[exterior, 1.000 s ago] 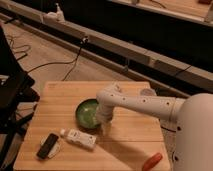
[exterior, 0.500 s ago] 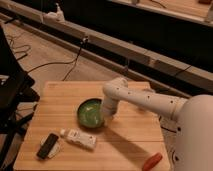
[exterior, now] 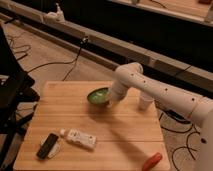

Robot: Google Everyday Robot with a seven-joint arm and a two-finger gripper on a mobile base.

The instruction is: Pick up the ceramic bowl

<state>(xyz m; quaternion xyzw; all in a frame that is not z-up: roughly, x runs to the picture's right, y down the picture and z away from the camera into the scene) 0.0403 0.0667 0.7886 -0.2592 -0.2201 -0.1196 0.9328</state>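
1. Gripper [exterior: 109, 101] — camera view: at the end of the white arm, at the right rim of the round ceramic bowl [exterior: 98, 96], glossy green inside, dark outside. It seems clamped on that rim, holding the bowl.
2. Bowl position — tilted, apparently raised just off the pale wooden table [exterior: 125, 135], above its far middle.
3. Other items — white bottle [exterior: 81, 138], dark phone-like slab [exterior: 48, 145], orange-red object [exterior: 152, 161].
4. Step, as judged — lift in hand; next calls for a steady, level rise.
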